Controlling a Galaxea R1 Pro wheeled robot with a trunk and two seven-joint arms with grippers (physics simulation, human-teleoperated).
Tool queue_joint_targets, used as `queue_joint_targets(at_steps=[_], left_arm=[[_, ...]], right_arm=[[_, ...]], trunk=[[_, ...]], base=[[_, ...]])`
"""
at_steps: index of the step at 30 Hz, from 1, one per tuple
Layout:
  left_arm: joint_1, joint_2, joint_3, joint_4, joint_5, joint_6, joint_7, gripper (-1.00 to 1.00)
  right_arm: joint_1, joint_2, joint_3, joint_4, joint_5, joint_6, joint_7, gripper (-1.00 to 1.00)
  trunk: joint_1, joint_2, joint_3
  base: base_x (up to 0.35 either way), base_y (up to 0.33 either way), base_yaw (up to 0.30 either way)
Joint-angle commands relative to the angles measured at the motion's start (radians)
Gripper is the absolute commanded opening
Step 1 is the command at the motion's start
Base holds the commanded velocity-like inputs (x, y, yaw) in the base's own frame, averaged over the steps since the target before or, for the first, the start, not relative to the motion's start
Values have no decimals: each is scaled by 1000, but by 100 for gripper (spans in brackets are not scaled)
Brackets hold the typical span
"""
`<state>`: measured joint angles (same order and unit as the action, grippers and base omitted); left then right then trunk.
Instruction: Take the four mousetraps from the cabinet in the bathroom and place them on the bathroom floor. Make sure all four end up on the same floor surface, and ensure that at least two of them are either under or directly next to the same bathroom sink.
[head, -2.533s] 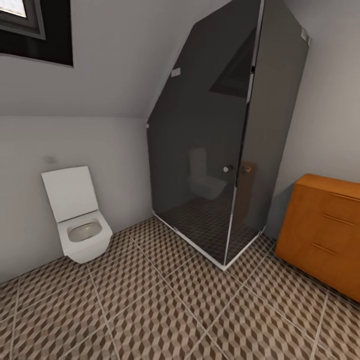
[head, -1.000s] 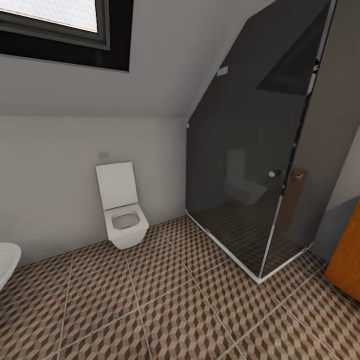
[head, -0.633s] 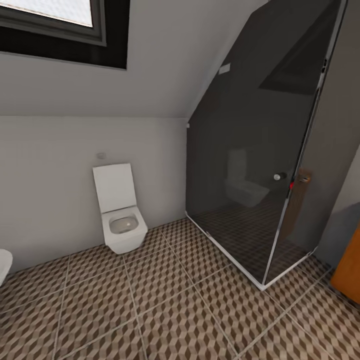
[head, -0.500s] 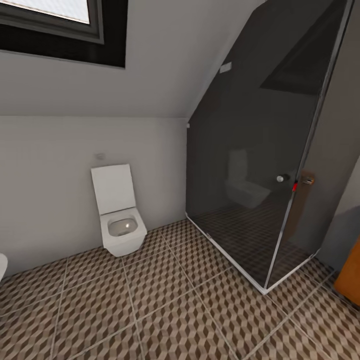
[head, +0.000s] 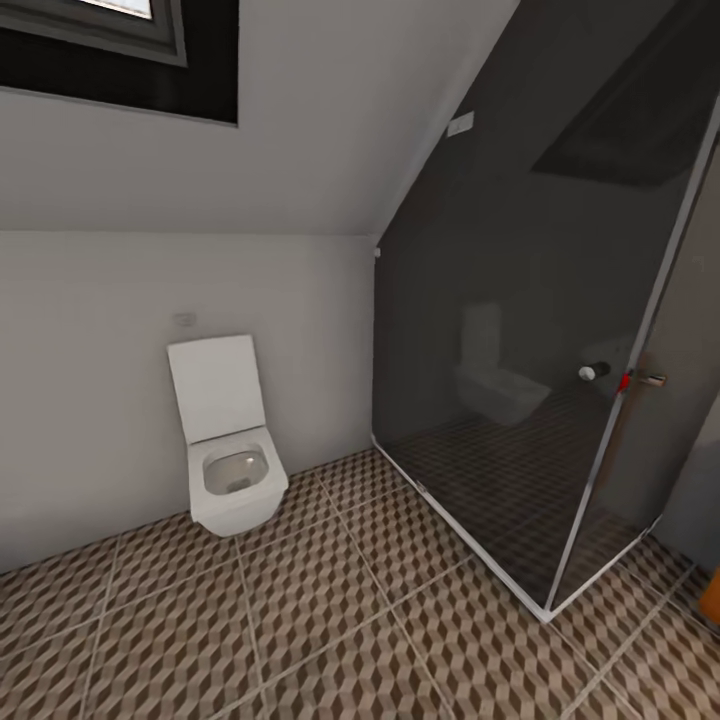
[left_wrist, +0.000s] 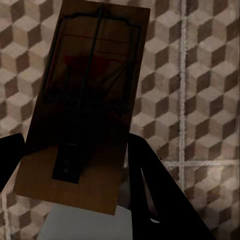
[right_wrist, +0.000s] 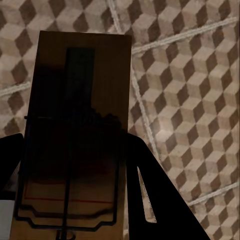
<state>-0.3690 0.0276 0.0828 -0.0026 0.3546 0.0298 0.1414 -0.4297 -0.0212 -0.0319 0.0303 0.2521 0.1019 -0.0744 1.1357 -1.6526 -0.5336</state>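
Note:
In the left wrist view my left gripper (left_wrist: 75, 145) is shut on a mousetrap (left_wrist: 85, 100), a brown wooden slab with dark wire parts, hanging above the bathroom floor (left_wrist: 205, 75). The right wrist view has my right gripper (right_wrist: 70, 145) shut on another mousetrap (right_wrist: 75, 130) over the same cube-patterned bathroom floor (right_wrist: 190, 100). Dark fingers (left_wrist: 155, 190) flank each slab. A thin orange sliver of the cabinet (head: 712, 600) shows at the head view's right edge. The bathroom sink is out of view.
A white square toilet (head: 225, 450) hangs on the far wall, lid up. A dark glass shower enclosure (head: 540, 380) with a chrome-framed corner juts into the room on the right. Patterned floor (head: 330, 620) stretches in front. A window (head: 120, 50) sits in the sloped ceiling.
The whole head view has shifted: it swung left, then drew closer to the toilet and shower. The cabinet has slid almost out at the right edge.

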Motion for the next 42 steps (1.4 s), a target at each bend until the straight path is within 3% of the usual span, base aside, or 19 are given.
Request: queue_joint_targets(at_steps=[1, 10, 42], left_arm=[[-1, 0, 8, 0, -7, 4, 4, -100], [-1, 2, 8, 0, -5, 5, 6, -100], [-1, 3, 8, 0, -5, 4, 6, -100]], right_arm=[[-1, 0, -3, 2, 6, 2, -2, -100], [-1, -4, -3, 2, 5, -4, 0, -100], [-1, -5, -3, 2, 4, -7, -12, -100]], trunk=[[0, 0, -1], [0, 0, -1], [0, 0, -1]], base=[[322, 0, 0], [322, 0, 23], [322, 0, 267]])
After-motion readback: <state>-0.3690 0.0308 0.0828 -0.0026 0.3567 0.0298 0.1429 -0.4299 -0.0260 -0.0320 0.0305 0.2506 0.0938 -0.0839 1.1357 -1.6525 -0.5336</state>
